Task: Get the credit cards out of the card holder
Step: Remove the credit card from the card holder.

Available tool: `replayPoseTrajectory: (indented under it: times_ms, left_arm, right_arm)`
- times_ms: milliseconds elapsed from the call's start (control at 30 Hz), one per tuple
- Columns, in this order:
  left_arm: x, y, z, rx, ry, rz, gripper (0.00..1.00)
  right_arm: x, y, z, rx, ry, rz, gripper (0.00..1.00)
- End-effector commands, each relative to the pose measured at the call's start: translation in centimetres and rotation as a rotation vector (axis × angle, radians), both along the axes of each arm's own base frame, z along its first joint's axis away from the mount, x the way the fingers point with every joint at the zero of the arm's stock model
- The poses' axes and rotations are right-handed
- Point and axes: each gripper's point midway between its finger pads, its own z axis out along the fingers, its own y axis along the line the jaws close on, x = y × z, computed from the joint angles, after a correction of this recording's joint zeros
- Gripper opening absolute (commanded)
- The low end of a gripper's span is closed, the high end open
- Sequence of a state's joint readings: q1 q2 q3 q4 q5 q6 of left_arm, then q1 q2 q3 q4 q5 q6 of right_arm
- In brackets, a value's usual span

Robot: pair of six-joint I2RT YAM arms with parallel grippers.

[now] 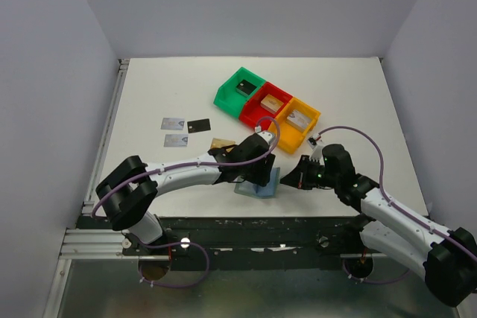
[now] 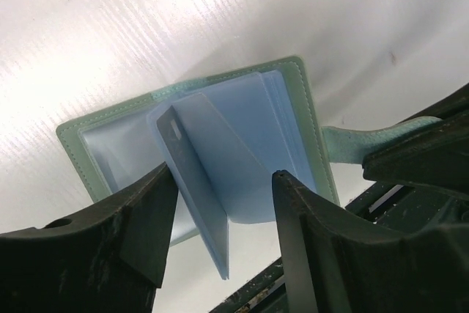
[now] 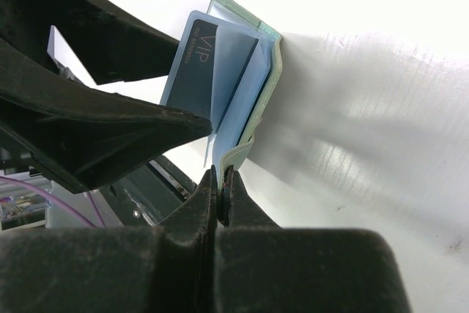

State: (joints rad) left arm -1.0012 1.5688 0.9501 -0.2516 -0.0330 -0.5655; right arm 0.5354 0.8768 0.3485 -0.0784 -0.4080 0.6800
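Note:
The grey-blue card holder [image 1: 262,186] lies open near the table's front edge. My left gripper [image 1: 256,171] hovers over it, open, its fingers either side of an upright clear-blue sleeve [image 2: 201,181] of the holder [image 2: 293,100]. My right gripper [image 1: 297,177] is shut on the holder's green edge tab [image 3: 236,153]. A dark card marked VIP [image 3: 194,71] sits in a sleeve. On the table to the left lie two silver-grey cards [image 1: 172,123] [image 1: 175,140], a black card [image 1: 198,125] and a tan-gold card [image 1: 221,142].
Green [image 1: 232,95], red [image 1: 257,115] and orange [image 1: 308,132] bins stand in a row behind the holder, each with a small item inside. The table's front edge and dark metal frame [image 1: 246,225] run just below the holder.

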Motion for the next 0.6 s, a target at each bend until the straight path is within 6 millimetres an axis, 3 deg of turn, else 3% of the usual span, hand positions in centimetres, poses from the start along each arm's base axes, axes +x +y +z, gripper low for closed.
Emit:
replayPoseTrajectory:
  times_ms: [0,200,367,433,567]
  left_arm:
    - [0.60,0.06,1.55,-0.025,-0.043,0.002,0.65]
    - [0.57,0.44,1.12,-0.010,-0.044,0.010,0.50]
    - [0.53,0.74,0.82,0.002,-0.043,0.016,0.46]
    - [0.52,0.81,0.78,0.005,-0.042,0.017,0.48]
    - [0.47,0.56,0.81,0.001,-0.038,0.008,0.66]
  right_arm:
    - [0.05,-0.52,-0.87,-0.036,0.014,-0.021,0.00]
    - [0.01,-0.61,-1.10,-0.041,0.014,-0.024,0.00]
    - [-0.09,-0.70,-1.32,-0.045,0.019,-0.025,0.00]
    - [-0.06,-0.71,-1.32,-0.046,0.018,-0.026,0.00]
    - [-0.04,-0.77,-1.39,-0.047,0.020,-0.030,0.00]
